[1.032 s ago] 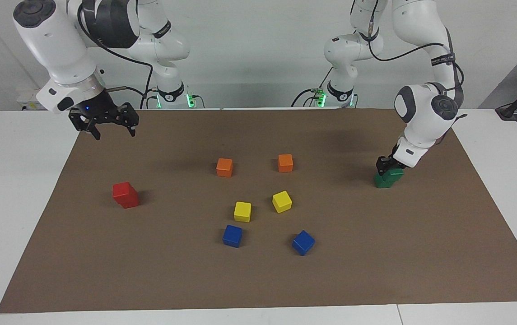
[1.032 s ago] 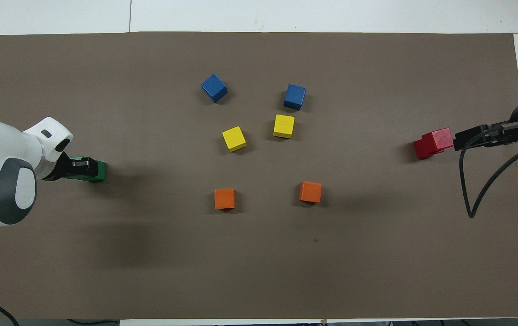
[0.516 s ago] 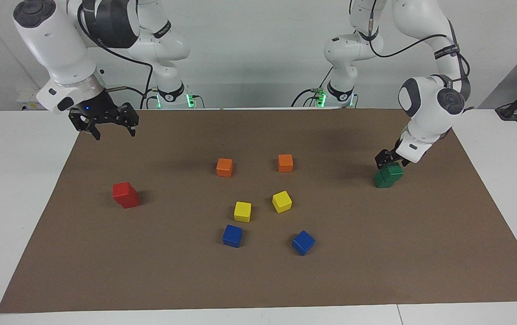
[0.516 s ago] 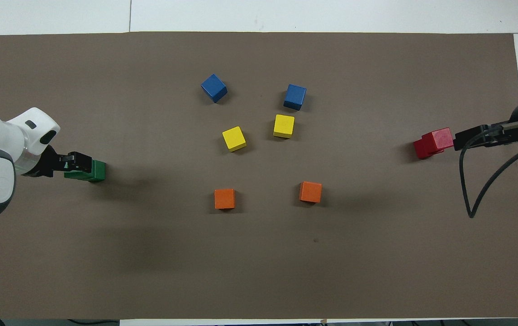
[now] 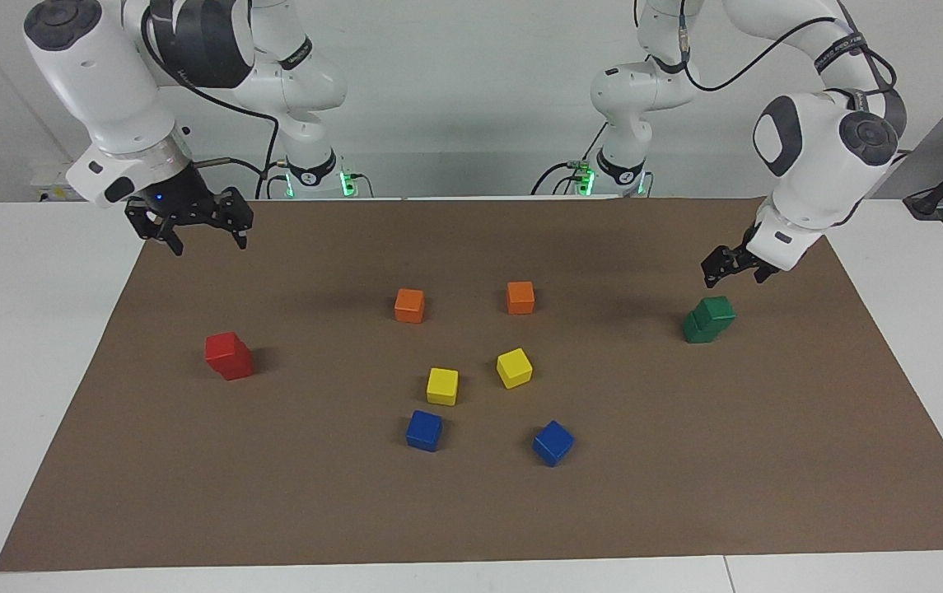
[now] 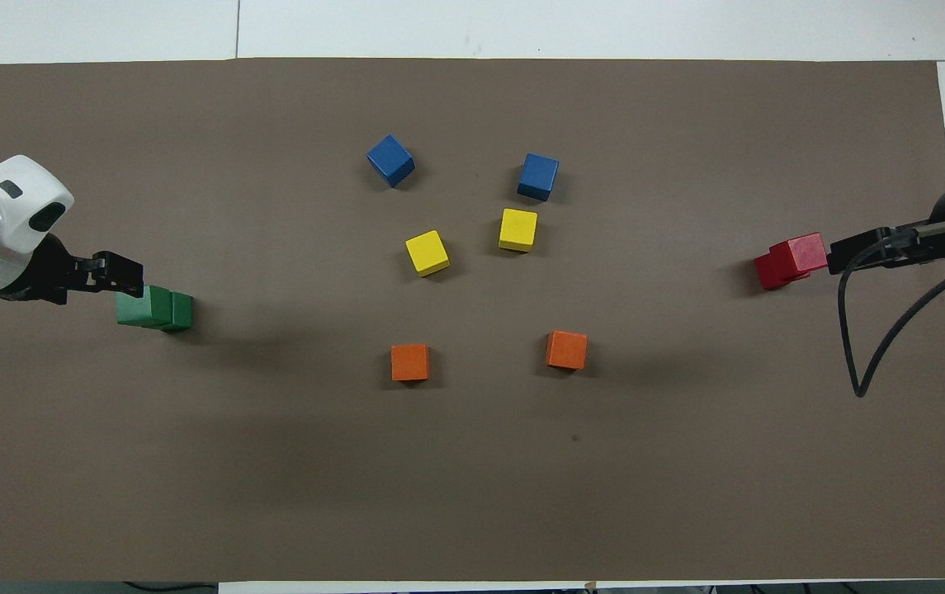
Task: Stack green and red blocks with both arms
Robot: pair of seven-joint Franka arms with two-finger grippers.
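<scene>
Green blocks (image 5: 708, 319) sit stacked, seemingly clear below left gripper (image 5: 733, 266).

Two glossy orange cubes (image 5: 409, 305) (image 5: 520, 297) at the group's 12 o'clock edge, two yellow cubes (image 5: 442, 385) (image 5: 514, 367) at centre, two blue cubes (image 5: 424, 430) (image 5: 553, 442) at 6 o'clock, all apart, on a brown mat (image 5: 471, 511) covering the white bench (image 5: 18, 346).

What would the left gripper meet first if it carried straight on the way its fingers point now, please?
Probably the green stack just below the left gripper; depth is unclear, so it might instead meet the brown mat beside it.
</scene>
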